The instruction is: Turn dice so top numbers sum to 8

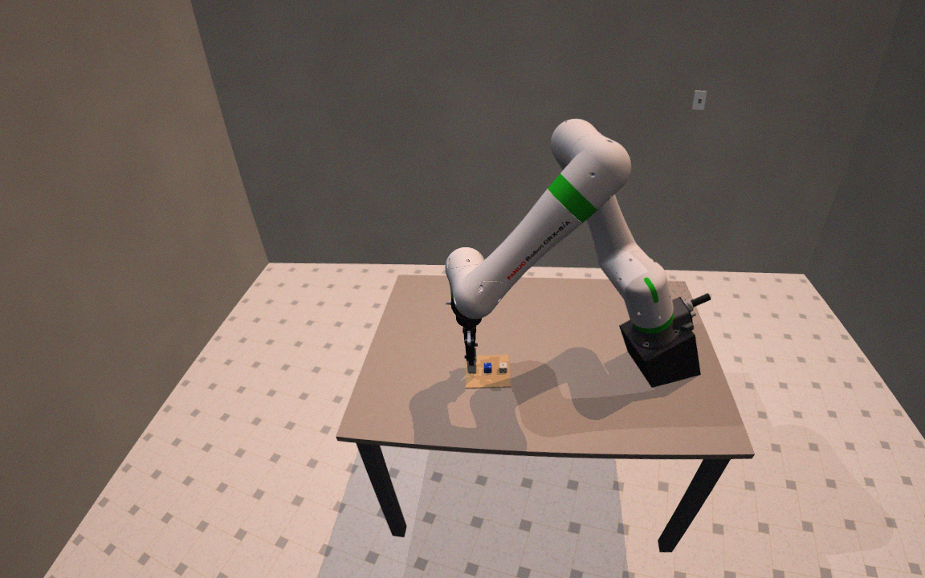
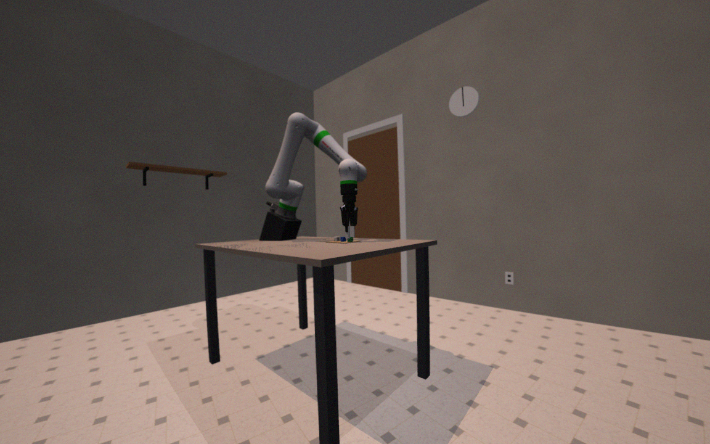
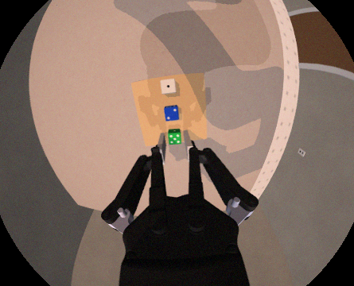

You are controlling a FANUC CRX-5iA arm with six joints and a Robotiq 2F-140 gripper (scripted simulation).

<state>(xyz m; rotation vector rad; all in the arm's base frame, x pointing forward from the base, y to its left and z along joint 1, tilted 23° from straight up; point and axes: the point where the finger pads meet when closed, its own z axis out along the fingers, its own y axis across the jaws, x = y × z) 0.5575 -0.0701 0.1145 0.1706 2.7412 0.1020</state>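
Observation:
The orange mat [image 3: 149, 133] [image 1: 489, 382] lies flat on the table. The white die [image 3: 168, 86] [image 1: 503, 368] lies on it with one dot on top. The blue die [image 3: 171, 113] [image 1: 487, 368] lies in the middle, showing two on top. The green die [image 3: 174, 137] [image 2: 349, 239] stands on the mat near its edge, showing five on top. My gripper [image 3: 174, 137] is open, low over the mat, with one finger on each side of the green die and a gap on both sides. In the top view the fingers hide the green die.
The brown table [image 1: 595, 402] [image 2: 313, 251] carries the mat and the arm's black base [image 1: 660, 356]. The blue die is close to the green one, in line with the white die. The arm's shadow falls across the table and part of the mat.

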